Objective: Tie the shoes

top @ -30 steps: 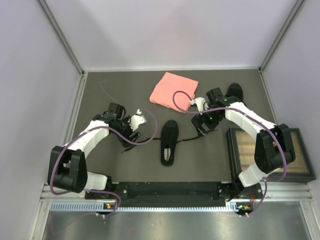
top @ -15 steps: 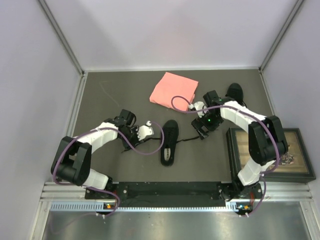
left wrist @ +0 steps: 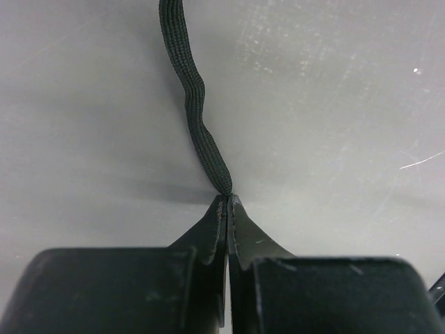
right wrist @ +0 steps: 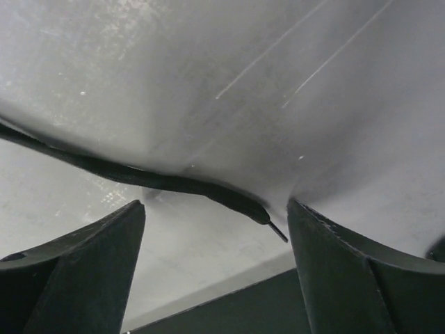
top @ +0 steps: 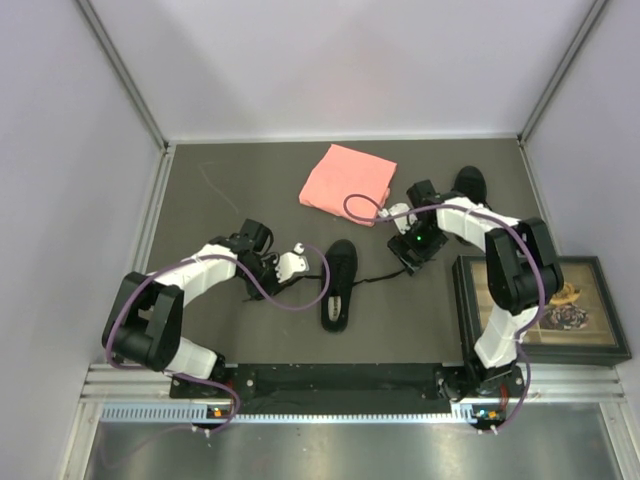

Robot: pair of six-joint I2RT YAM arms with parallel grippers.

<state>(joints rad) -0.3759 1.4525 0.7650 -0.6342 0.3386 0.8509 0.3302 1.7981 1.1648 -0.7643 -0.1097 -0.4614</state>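
Observation:
One black shoe with a pale insole lies mid-table, toe toward the back. The other shoe sits at the back right, partly hidden by the right arm. My left gripper is just left of the middle shoe, shut on its left lace, which runs away from the pinched fingertips across the mat. My right gripper hovers over the right lace. In the right wrist view it is open, the lace end lying between the fingers, touching neither.
A pink folded cloth lies at the back, behind the middle shoe. A dark framed box stands at the right near edge. Purple cables loop from both wrists. Pale walls enclose the dark mat on three sides.
My left gripper slid right toward the shoe and shut on the left lace. The right arm folded back off the framed box; its gripper stayed over the right lace and its jaws narrowed.

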